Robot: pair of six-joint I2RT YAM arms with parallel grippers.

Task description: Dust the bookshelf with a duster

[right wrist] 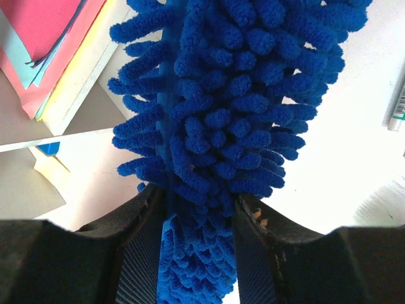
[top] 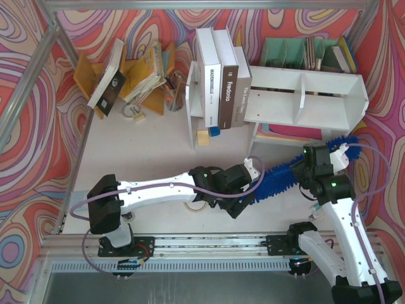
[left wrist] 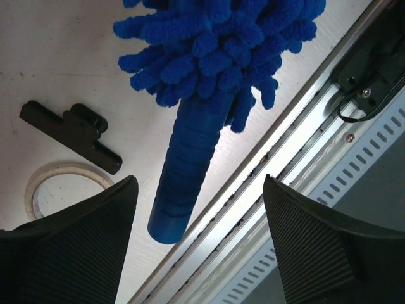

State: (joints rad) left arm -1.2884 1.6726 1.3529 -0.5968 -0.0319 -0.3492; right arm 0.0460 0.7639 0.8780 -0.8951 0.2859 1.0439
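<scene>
Swirling red, orange and purple patterned walls are enclosing a white table (top: 145, 164), seen from above and behind two robot arms mounted on a metal rail (top: 209, 244) at the near edge. At the back right the bookshelf (top: 329, 95), white with two open compartments and a divider, is standing on white legs, with three large books (top: 221, 82) standing upright against its left end. Behind it a teal file organizer (top: 285, 54) is showing, and a yellow-orange book rack (top: 136, 76) is sitting at the back left. Pink and yellow papers (right wrist: 44, 44) are lying beneath the shelf.

The duster (top: 278, 177), bright blue and fluffy, is being held up diagonally in front of the bookshelf, its fluffy tip reaching toward the shelf's right leg and its handle (left wrist: 186, 171) pointing toward the rail. The right gripper (top: 305, 166) is clamping the fluffy head, both jaws pressing into the blue strands in the right wrist view. The left gripper (top: 252, 189) is hovering over the handle end with its jaws standing apart; the slim blue handle is sitting between them with clear gaps on both sides, so nothing is being held there.

On the table beside the handle a roll of tape (left wrist: 38, 190) and a small black plastic piece (left wrist: 69, 136) are lying near each other
</scene>
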